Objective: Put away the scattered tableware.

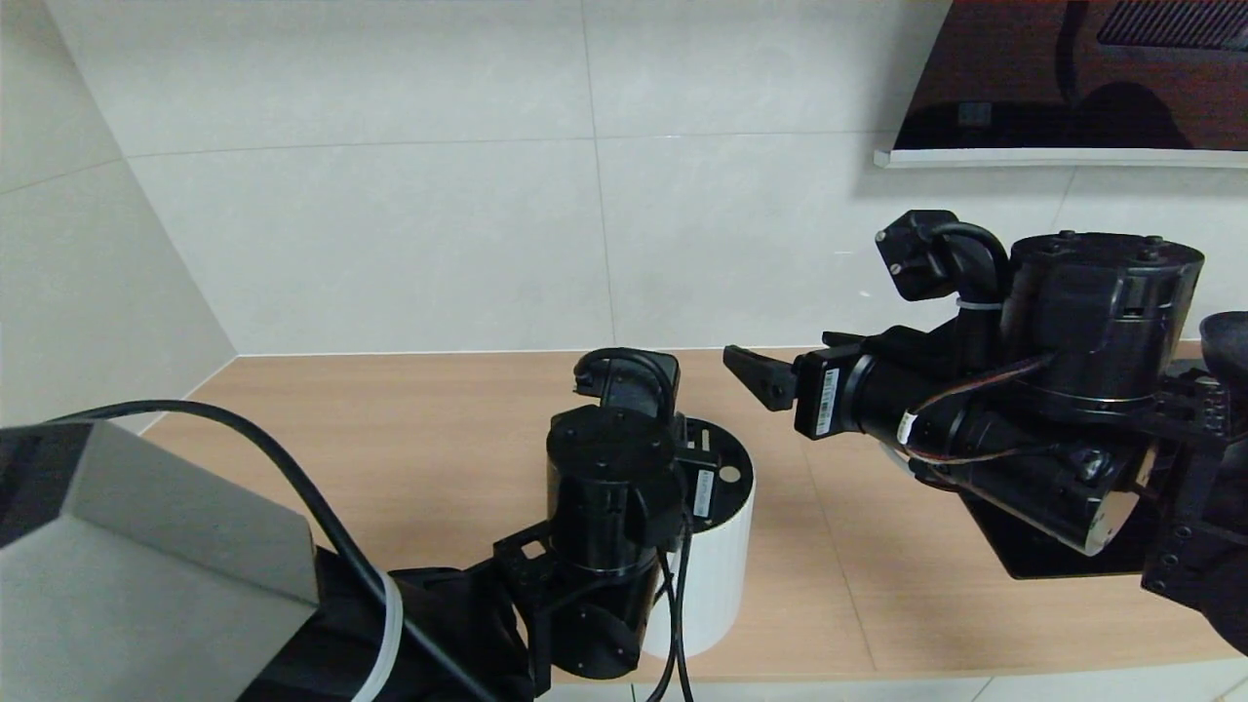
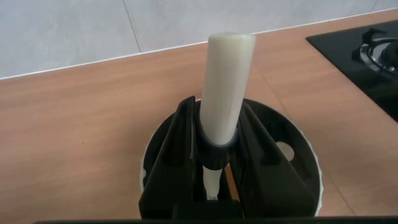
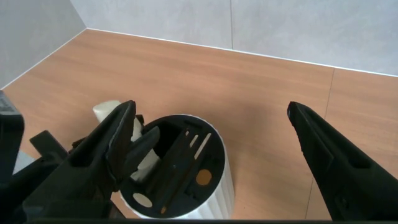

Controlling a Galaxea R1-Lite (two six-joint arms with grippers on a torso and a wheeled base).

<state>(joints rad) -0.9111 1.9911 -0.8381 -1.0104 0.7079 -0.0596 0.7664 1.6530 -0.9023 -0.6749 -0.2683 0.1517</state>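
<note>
1 utensil [image 2: 227, 87]: cream rounded handle, dark collar below it, upright, handle end up, clamped by the left gripper [image 2: 217, 106] right over the holder; tip hidden. 1 holder [image 1: 721, 556]: white cylinder, black slotted top with a round hole, upright on the wooden counter [image 1: 439, 439] near its front edge.

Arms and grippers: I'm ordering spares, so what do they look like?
Both are black with cylindrical joints. The left arm has a grey boxy housing and a thick black cable; the right arm a white barcode label and thin red wires. The left gripper and right gripper have flat, tapered black fingers.
</note>
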